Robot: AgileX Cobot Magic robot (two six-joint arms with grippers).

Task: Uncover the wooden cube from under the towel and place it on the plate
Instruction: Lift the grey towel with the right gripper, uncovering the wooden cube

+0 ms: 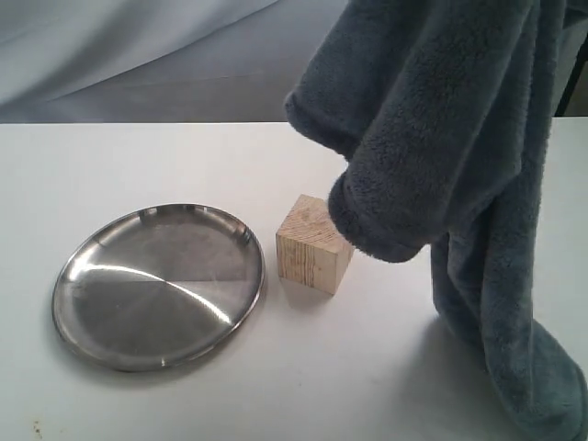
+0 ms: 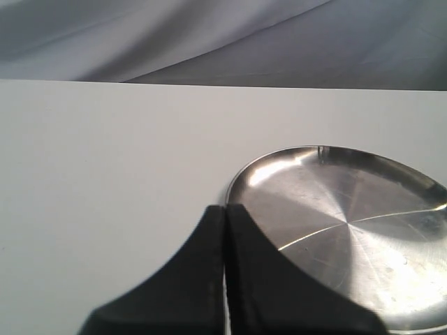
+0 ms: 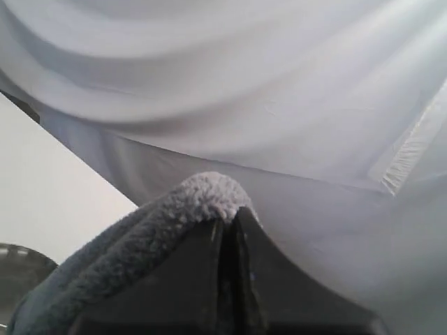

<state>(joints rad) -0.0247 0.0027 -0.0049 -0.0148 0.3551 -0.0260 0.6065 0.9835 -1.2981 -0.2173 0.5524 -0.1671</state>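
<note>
The pale wooden cube (image 1: 313, 244) stands uncovered on the white table, just right of the shiny steel plate (image 1: 158, 283). The blue-grey towel (image 1: 450, 138) hangs lifted over the right side; a low fold overlaps the cube's upper right corner and its tail trails to the table at the right. My right gripper (image 3: 229, 218) is shut on the towel (image 3: 167, 223), high up, out of the exterior view. My left gripper (image 2: 225, 209) is shut and empty, raised over the table away from the plate.
A white table (image 1: 138, 165) carries everything, with bare surface left of and in front of the plate. A pale draped backdrop (image 1: 119, 46) hangs behind the table's far edge.
</note>
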